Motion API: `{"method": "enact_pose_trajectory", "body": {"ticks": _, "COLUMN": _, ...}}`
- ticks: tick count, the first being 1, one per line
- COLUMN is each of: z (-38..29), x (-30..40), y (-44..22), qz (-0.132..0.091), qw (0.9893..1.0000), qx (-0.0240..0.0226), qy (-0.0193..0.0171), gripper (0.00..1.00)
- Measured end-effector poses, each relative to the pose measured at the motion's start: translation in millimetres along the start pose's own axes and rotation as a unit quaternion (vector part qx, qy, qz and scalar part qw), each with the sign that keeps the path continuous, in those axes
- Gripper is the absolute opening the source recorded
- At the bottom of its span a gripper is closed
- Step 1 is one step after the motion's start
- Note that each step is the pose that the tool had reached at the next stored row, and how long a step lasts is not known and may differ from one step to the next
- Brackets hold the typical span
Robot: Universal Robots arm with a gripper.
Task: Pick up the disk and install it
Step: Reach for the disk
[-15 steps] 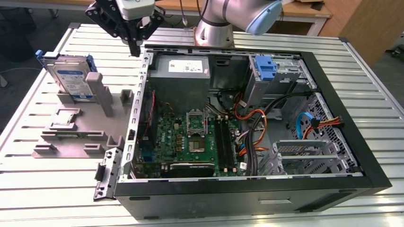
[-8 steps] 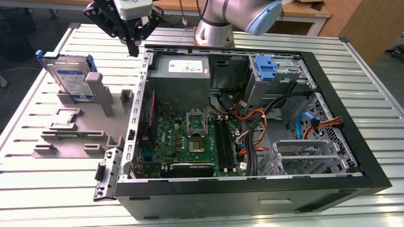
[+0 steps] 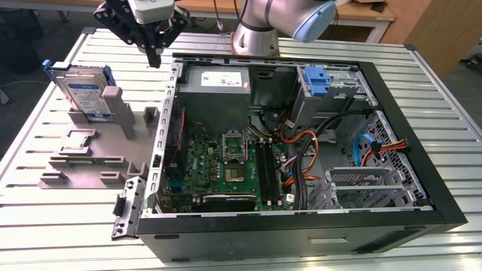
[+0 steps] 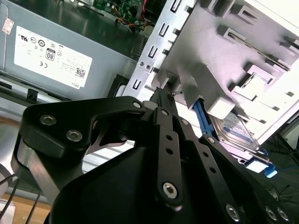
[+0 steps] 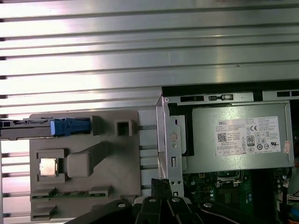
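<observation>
Exterior view: gripper (image 3: 154, 60) hangs beside the back corner of the PC case (image 3: 452, 210), jaws together, nothing between them. The disk (image 3: 81, 93) stands on edge in the grey fixture (image 3: 90, 169) on the slatted table (image 3: 45, 231), to the exterior view's left of the gripper and apart from it.

Second wrist view: fingertips meet at one point. The disk (image 4: 236, 128) sits in its fixture slot, past the gripper (image 4: 163, 92).

First wrist view: the disk (image 5: 65, 126) shows edge-on, blue rail visible. A processor chip (image 5: 48, 167) sits in the fixture near it, and the power supply (image 5: 238, 140) is in the case.
</observation>
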State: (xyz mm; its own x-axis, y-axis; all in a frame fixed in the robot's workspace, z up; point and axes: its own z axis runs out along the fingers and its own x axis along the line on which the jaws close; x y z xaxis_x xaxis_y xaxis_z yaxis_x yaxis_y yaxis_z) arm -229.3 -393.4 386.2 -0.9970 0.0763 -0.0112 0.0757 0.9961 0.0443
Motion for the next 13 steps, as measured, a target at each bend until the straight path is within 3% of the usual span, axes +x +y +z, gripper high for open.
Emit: {"method": "enact_pose_trajectory", "body": {"ticks": 13, "z": 0.0, "x": 9.6, "y": -0.7, "qz": 0.000, "qw": 1.0000, "qx": 0.0000, "qy": 0.0000, "gripper": 0.10}}
